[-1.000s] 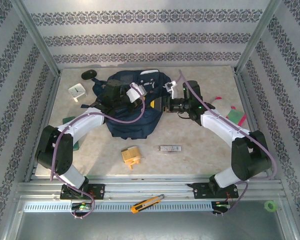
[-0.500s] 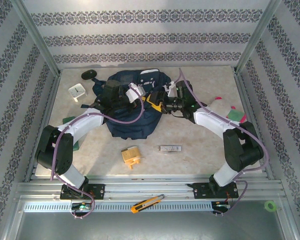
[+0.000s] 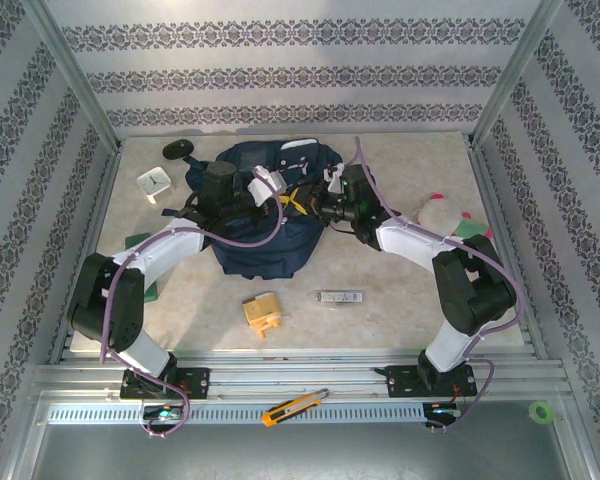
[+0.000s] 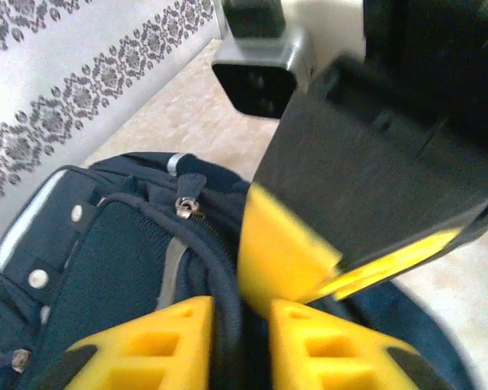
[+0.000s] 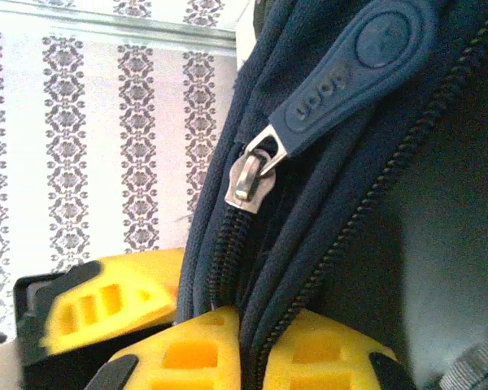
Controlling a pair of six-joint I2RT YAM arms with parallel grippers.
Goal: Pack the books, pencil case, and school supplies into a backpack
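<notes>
From above, the large navy-blue fabric backpack (image 3: pixel 265 245) lies at the far middle, with the left gripper (image 3: pixel 285 192) and right gripper (image 3: pixel 310 207) meeting near its middle. In the left wrist view, yellow fingers (image 4: pixel 159 345) straddle a rim fold, and I cannot tell whether they are gripping it. In the right wrist view, the right jaws clench limp cloth by the zipper slider (image 5: pixel 248 183); the stitched seam there seems the firmest hold.

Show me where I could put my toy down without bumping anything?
Bare table lies in front of the backpack: between the left arm and the tan-yellow block, and between the silver bar and the right arm. The back right corner behind the plush toy is free. Crowded: the backpack's top, where the left gripper and right gripper sit close together.
</notes>
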